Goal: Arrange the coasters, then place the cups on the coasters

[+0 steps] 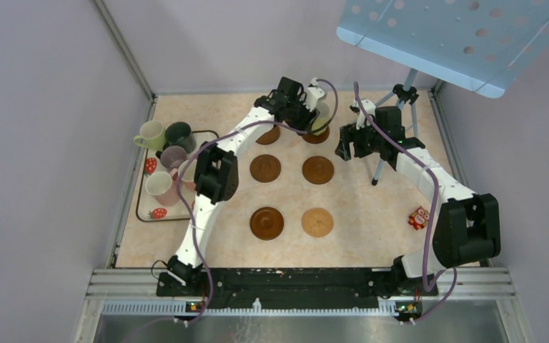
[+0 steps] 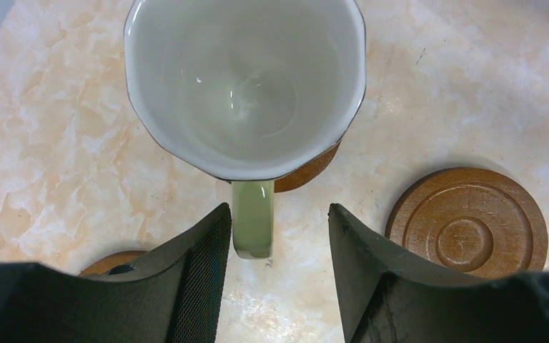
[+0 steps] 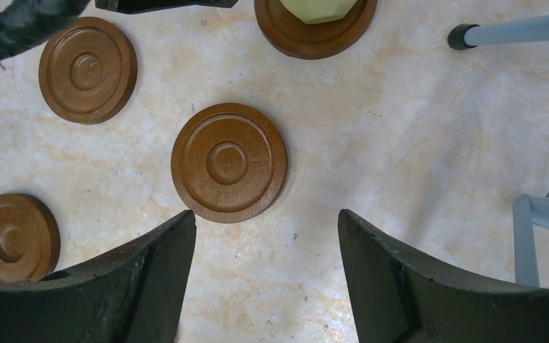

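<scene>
A light green cup (image 2: 246, 86) stands on a dark brown coaster (image 2: 307, 171) at the back right of the coaster grid (image 1: 316, 134). Its handle (image 2: 252, 218) points between the fingers of my left gripper (image 2: 279, 214), which is open, the handle close to the left finger with a clear gap on the right. Several more brown coasters (image 1: 265, 168) and a tan coaster (image 1: 317, 222) lie in two columns. My right gripper (image 3: 266, 214) hangs open and empty just short of a coaster (image 3: 229, 163). The other cups (image 1: 161, 186) sit on the tray.
The strawberry-print tray (image 1: 143, 211) lies by the left wall. A tripod stand (image 1: 404, 96) carries a perforated blue panel (image 1: 457, 36) at the back right, its legs (image 3: 536, 214) near my right gripper. A small red-and-white item (image 1: 419, 217) lies at the right.
</scene>
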